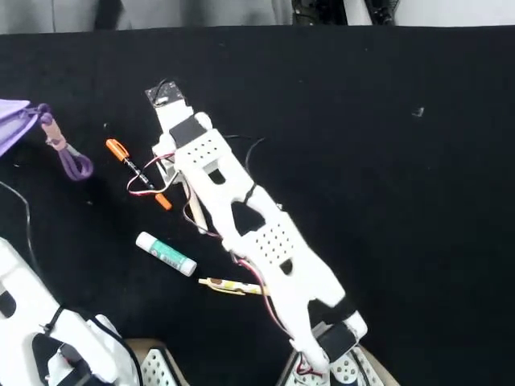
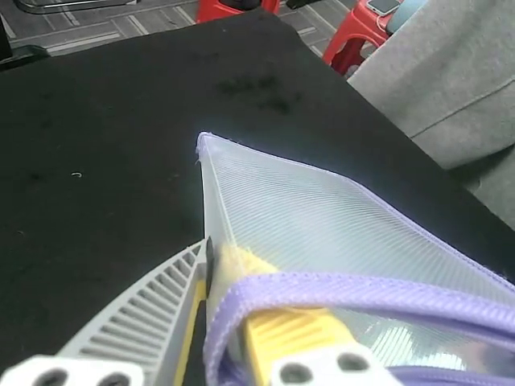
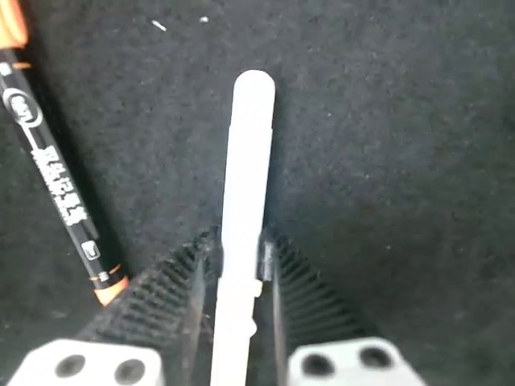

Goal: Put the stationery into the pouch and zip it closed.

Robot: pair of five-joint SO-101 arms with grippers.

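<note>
A see-through pouch (image 2: 322, 225) with purple zip trim (image 2: 338, 285) is held at its open edge by my left gripper (image 2: 217, 297), shut on it with the yellow finger (image 2: 278, 330) inside and the grey finger (image 2: 153, 314) outside. The pouch (image 1: 14, 125) shows at the table's far left, its purple strap (image 1: 72, 163) trailing. My right gripper (image 3: 240, 257) is shut on a slim white pen (image 3: 248, 169) low over the cloth. A black pen with orange ends (image 3: 56, 185) lies beside it. The same black pen (image 1: 137, 173) lies just left of the right gripper (image 1: 183, 191).
A white and green glue stick (image 1: 165, 253) and a small yellow item (image 1: 229, 285) lie nearer the front, beside the right arm (image 1: 257, 233). The left arm's base (image 1: 40, 330) stands at the front left. Black cloth (image 1: 386, 161) covers the table.
</note>
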